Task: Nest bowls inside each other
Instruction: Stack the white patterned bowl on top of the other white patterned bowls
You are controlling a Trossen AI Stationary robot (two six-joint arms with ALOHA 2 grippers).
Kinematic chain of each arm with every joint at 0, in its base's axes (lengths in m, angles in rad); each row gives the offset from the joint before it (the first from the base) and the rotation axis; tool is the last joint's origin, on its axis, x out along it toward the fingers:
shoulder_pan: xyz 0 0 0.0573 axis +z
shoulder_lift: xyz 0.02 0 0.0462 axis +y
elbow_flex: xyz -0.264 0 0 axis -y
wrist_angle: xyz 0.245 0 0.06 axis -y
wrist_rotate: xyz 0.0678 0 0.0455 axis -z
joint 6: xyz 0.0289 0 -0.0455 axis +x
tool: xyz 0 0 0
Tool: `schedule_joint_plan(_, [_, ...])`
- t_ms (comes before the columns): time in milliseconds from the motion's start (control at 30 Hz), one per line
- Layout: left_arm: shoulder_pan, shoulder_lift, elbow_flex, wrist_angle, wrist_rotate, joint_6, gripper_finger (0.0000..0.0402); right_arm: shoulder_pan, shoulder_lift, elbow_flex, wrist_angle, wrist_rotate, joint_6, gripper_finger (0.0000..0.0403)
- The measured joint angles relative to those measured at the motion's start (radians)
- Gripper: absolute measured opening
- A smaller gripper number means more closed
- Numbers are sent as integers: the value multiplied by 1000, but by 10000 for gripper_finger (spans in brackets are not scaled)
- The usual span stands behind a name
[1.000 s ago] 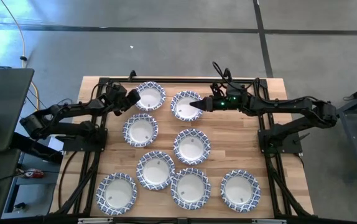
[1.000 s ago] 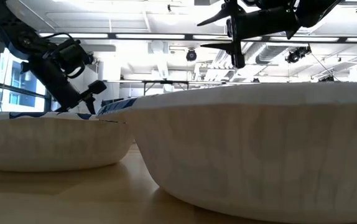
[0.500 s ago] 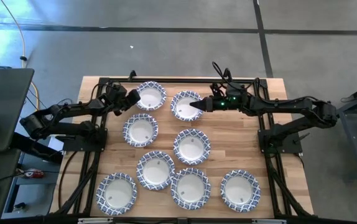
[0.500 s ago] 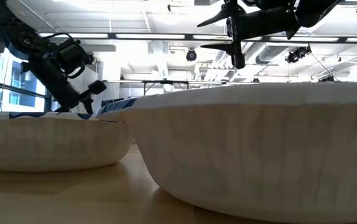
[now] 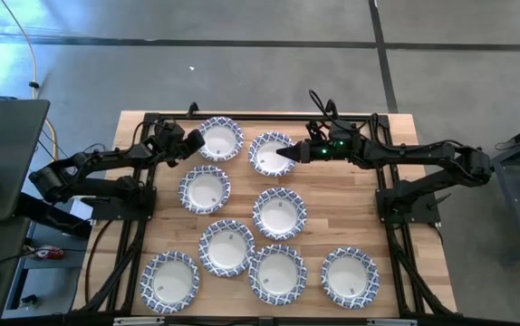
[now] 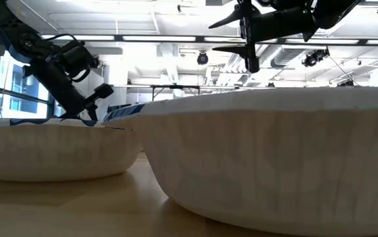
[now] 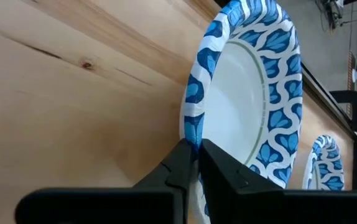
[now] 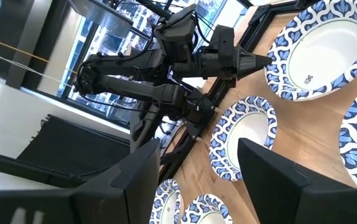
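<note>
Eight bowls are spread singly over the wooden desk (image 5: 423, 263), none yet nested, so the task is judged to be at its first pick. The step in hand is the grasp of the far-left bowl (image 5: 219, 139), which lies at the back of the desk beside another bowl (image 5: 272, 153). The left end effector (image 5: 194, 142) is closed narrowly on that bowl's patterned rim, as is seen in the left wrist view, where the fingers (image 7: 180, 163) pinch the rim edge. The right end effector (image 5: 284, 153) is held wide, gripping nothing, above the neighbouring bowl. Next, a lift of the pinched bowl and a carry over a neighbour are likely called for, with the thin rim kept from slipping.
</note>
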Motion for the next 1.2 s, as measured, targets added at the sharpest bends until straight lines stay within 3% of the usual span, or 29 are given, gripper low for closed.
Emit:
schedule_joint_plan(533, [0, 0, 0, 148, 52, -20, 20, -8, 0, 0, -32, 0, -17, 208])
schedule_joint_plan(1200, [13, -1, 0, 311, 74, -29, 19, -96, 0, 0, -98, -58, -59, 208])
